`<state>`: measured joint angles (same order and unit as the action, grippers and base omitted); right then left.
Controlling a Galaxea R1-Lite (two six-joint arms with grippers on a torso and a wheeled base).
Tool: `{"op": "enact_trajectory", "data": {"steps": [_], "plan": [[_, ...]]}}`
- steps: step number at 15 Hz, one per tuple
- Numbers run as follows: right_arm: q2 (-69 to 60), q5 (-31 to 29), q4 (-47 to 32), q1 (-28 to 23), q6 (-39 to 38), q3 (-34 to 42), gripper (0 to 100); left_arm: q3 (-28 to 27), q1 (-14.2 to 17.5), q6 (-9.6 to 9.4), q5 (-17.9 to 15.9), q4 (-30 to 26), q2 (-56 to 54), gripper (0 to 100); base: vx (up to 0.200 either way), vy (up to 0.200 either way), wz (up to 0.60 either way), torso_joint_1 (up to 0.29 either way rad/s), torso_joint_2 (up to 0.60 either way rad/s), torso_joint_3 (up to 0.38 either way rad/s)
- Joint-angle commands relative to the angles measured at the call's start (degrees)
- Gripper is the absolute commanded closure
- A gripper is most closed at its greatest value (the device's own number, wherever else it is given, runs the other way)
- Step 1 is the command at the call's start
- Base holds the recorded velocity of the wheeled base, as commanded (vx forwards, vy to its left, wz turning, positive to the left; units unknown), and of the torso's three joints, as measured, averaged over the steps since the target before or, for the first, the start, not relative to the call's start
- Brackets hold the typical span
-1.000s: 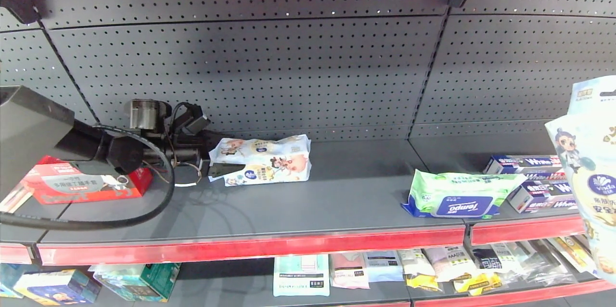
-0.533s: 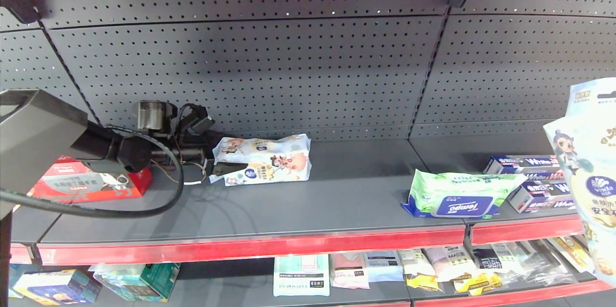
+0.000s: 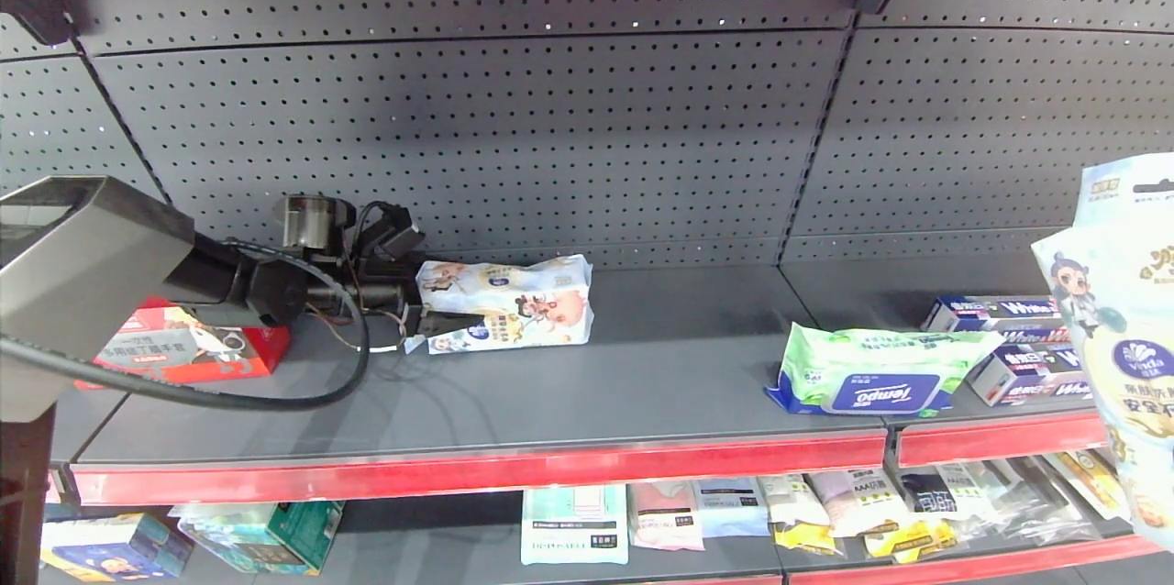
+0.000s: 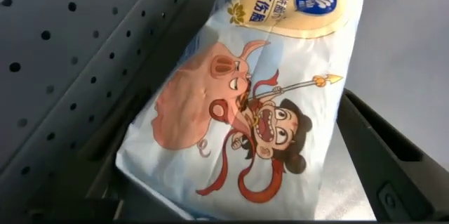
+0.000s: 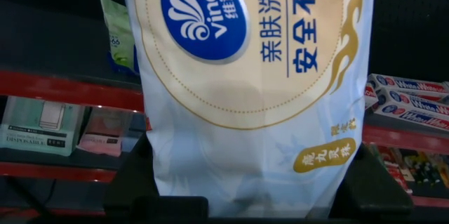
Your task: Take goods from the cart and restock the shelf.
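Chinese lettering and a blue logo mark the white pouch (image 5: 245, 97), a blue label the wipes pack (image 3: 876, 369), lettering the toothpaste boxes (image 3: 1000, 314).

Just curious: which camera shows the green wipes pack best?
The head view: the green wipes pack lies whole on the shelf. The right wrist view catches just a corner behind the held pouch; the left wrist view faces a cartoon pouch.

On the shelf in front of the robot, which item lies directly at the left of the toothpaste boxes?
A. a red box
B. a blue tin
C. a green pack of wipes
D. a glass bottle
C: the green pack of wipes lies flat on the shelf beside the toothpaste boxes; the red box sits far off at the other end.
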<state>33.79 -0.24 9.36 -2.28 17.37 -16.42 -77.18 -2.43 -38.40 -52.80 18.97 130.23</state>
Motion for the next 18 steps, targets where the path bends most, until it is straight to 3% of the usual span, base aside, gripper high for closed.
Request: {"op": "enact_trajectory", "data": {"steps": [1,5,6,10,18], "plan": [[0.1,0.0,0.0,0.0,0.0,0.0,100,-0.8,-0.1,-0.01,0.0,-0.3,0.4,0,0.000,0.000,0.00,0.000,0.00,0.000],[0.4,0.0,0.0,0.0,0.0,0.2,100,-1.7,-0.1,-0.01,0.0,-0.5,0.7,0,0.000,0.000,0.00,0.000,0.00,0.000],[0.4,0.0,0.0,0.0,0.0,0.3,100,-1.7,-0.1,-0.01,0.0,-0.4,0.9,100,0.000,0.000,0.00,0.000,0.00,0.000],[0.2,0.0,0.0,0.0,0.0,0.3,100,-0.8,-0.1,-0.62,0.5,-0.5,0.5,100,0.000,0.000,0.00,0.000,0.00,0.000],[0.2,0.0,0.0,0.0,0.0,0.2,100,6.4,0.6,-1.33,-2.9,-0.2,-5.3,100,0.000,0.000,0.00,0.000,0.00,0.000]]}}
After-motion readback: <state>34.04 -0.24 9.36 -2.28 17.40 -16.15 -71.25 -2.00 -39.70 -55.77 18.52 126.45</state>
